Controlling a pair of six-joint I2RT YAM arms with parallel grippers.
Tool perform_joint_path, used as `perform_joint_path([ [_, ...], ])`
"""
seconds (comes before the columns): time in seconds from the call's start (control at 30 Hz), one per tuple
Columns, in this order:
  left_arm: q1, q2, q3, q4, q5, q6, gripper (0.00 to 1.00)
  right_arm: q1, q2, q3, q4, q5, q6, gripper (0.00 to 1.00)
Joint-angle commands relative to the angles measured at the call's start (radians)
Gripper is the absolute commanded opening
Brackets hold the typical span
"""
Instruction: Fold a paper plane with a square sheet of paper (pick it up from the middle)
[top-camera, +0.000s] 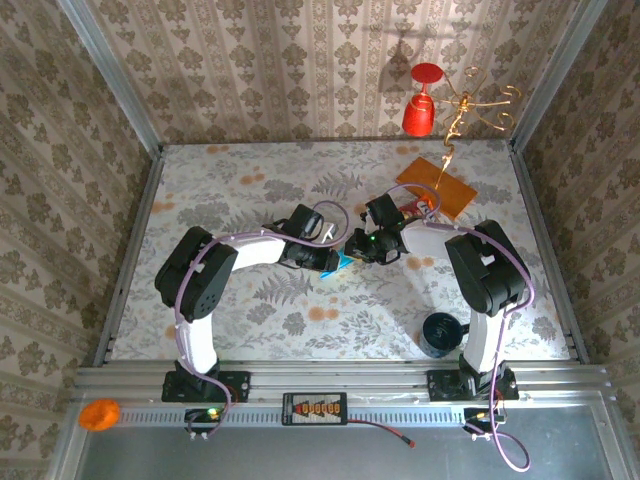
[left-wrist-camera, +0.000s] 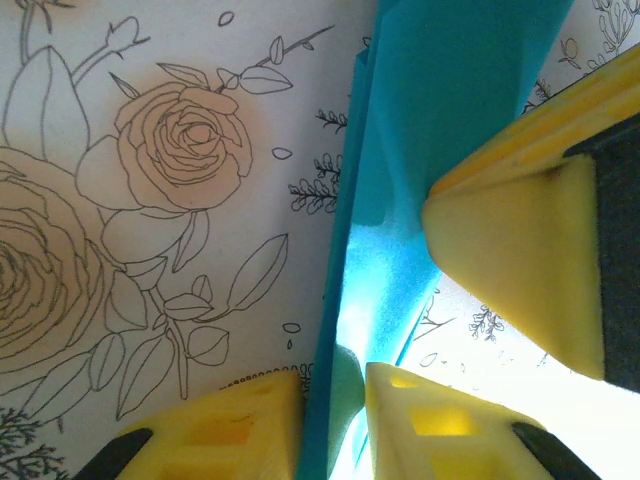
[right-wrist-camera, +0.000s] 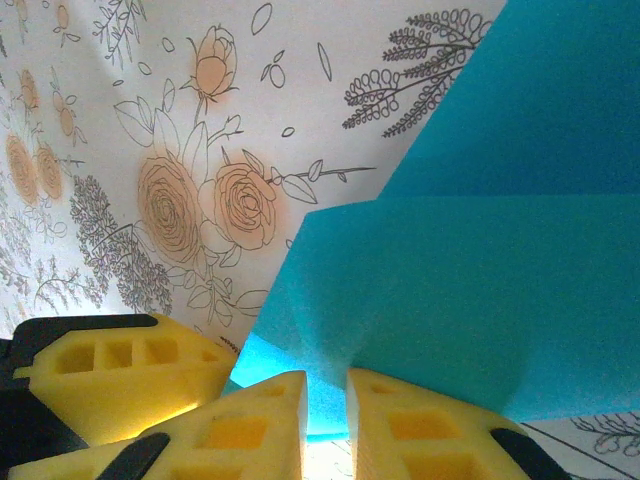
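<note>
Left gripper (left-wrist-camera: 333, 420) pinches narrow on folded paper (left-wrist-camera: 440, 90) edge, right gripper part open at the paper. Open table (top-camera: 250, 170) all round. Arms bent inward, tips meeting.

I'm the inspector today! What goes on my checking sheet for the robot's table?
Surface: floral table, no spills seen.
Job's things: folded teal paper, mid-table between both arms.
Clutter: orange card far right; dark round container by the right arm's base.
End effectors: left end effector shut on the paper, right end effector part open at it.
Cables: purple cable along each arm; red lead on the front rail.
Surroundings: patterned walls; red goblet and gold ornament at the back; orange lump outside, near left.
</note>
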Motion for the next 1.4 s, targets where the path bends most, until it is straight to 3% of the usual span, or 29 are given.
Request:
perform_joint_path([
  [0.0,-0.024,0.084,-0.025,-0.050,0.033,-0.007,0.25,-0.004,0.014,0.029,-0.045,0.017,-0.011,0.19],
  [1.37,-0.036,0.101,-0.056,-0.046,-0.006,-0.010,0.24,-0.004,0.046,-0.003,-0.054,0.014,-0.014,0.18],
])
